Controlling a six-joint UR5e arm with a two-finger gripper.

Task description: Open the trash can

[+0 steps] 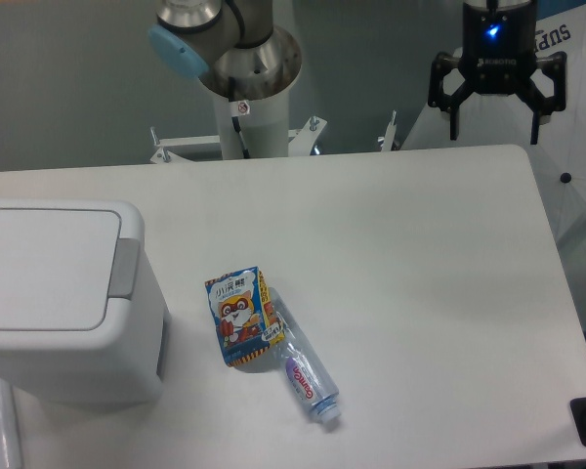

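Note:
The trash can [63, 313] is a boxy pale grey-white bin standing at the left edge of the table. Its flat rectangular lid [44, 269] lies shut, with a darker grey push tab [125, 269] on its right side. My gripper [495, 127] hangs at the far right, above the table's back edge, far from the bin. Its black fingers [453, 119] are spread apart and hold nothing.
A blue and yellow snack packet [241, 315] and a small clear plastic bottle [308, 376] lie on the white table [420, 274] near its middle. The arm's base column [249, 93] stands behind the table's back edge.

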